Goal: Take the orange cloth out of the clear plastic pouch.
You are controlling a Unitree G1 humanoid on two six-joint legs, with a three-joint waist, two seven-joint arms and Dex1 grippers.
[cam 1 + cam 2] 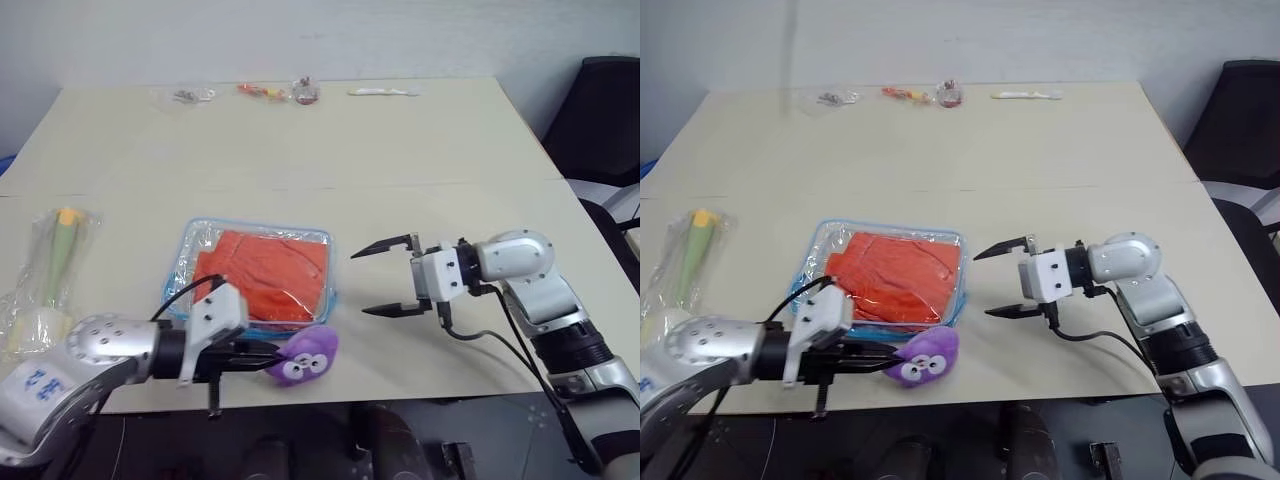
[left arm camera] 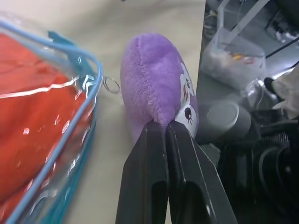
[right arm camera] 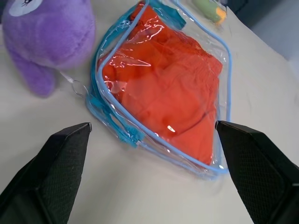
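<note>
Honestly, the thing you should watch is your left gripper (image 1: 262,356). Its fingers are pinched together right at the purple plush toy (image 1: 303,355), and from the left wrist view the tips sit against the toy's fuzz. I can't tell if they've actually nipped some of it, but if they have, pulling that arm away could drag the toy along, and the toy sits just beside the pouch's near right corner. There's also a little ring on a thread (image 3: 78,87) lying between the toy and the pouch's blue trim, which might snag.

Your right gripper (image 1: 383,281) hangs with its fingers spread wide, empty, just off the pouch's right side and pointing at it. If you go in flat from there, I'd guess you'll just shove the slippery plastic across the table (image 1: 420,150) instead of catching anything.

The clear plastic pouch (image 1: 192,240) lies flat near the front edge of the table, light blue zipper trim all round. The orange cloth (image 1: 270,275) is fully inside it, wrinkled and filling most of the space. Whether the zipper is open anywhere, I can't make out.
</note>
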